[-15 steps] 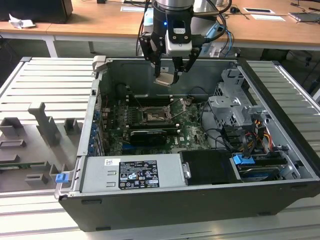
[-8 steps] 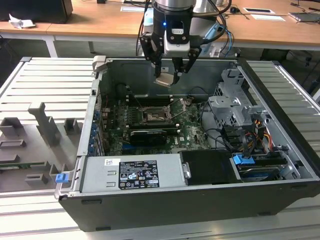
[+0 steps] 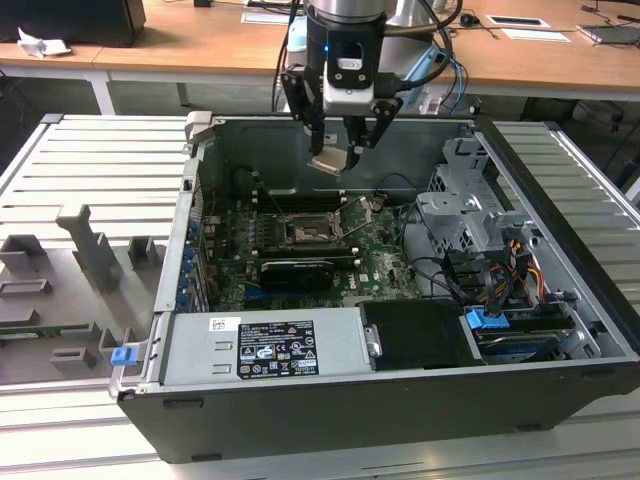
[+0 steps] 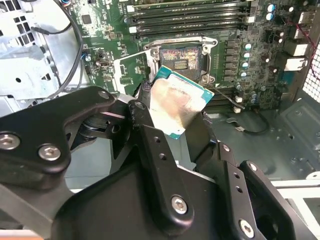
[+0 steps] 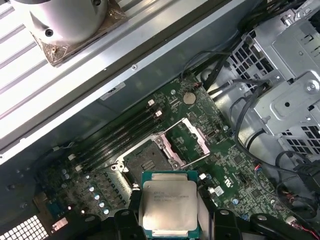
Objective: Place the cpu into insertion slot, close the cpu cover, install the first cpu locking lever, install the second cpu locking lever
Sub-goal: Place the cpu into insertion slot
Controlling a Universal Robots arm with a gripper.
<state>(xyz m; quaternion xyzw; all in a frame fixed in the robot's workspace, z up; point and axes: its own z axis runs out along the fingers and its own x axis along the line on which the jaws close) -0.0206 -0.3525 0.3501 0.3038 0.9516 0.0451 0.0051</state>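
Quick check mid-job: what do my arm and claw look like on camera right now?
The claw is black: jointed linkage fingers with silver screw heads, under a silver-grey and black body with a small blue light. The arm's wrist is silver-grey, with black cables looping beside it.

— What sort of place is this?
— A robotics lab or workshop. An open computer tower (image 3: 300, 420) lies on a ribbed metal bench (image 3: 100, 160) beside grey fixtures (image 3: 90, 240), with a robot arm (image 3: 345, 12) above it.
— Anything else?
— Behind stand wooden desks (image 3: 200, 40) carrying papers (image 3: 537, 35).
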